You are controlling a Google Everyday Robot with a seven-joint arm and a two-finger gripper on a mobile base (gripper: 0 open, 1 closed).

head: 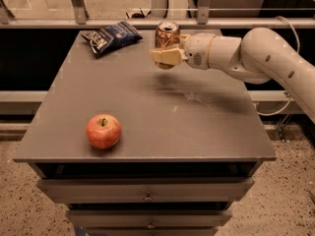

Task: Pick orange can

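Note:
The orange can (166,36) is a small copper-orange cylinder with a silver top. It hangs upright in the air above the far middle of the grey table (147,127), clear of the surface. My gripper (166,56) comes in from the right on a white arm (256,50). Its cream fingers (160,57) are closed around the lower half of the can and hide that part.
A red-orange apple (103,131) sits near the table's front left. A dark blue chip bag (111,36) lies at the far left corner. A rail and metal posts (78,4) run behind the table. Drawers (147,195) sit below the tabletop.

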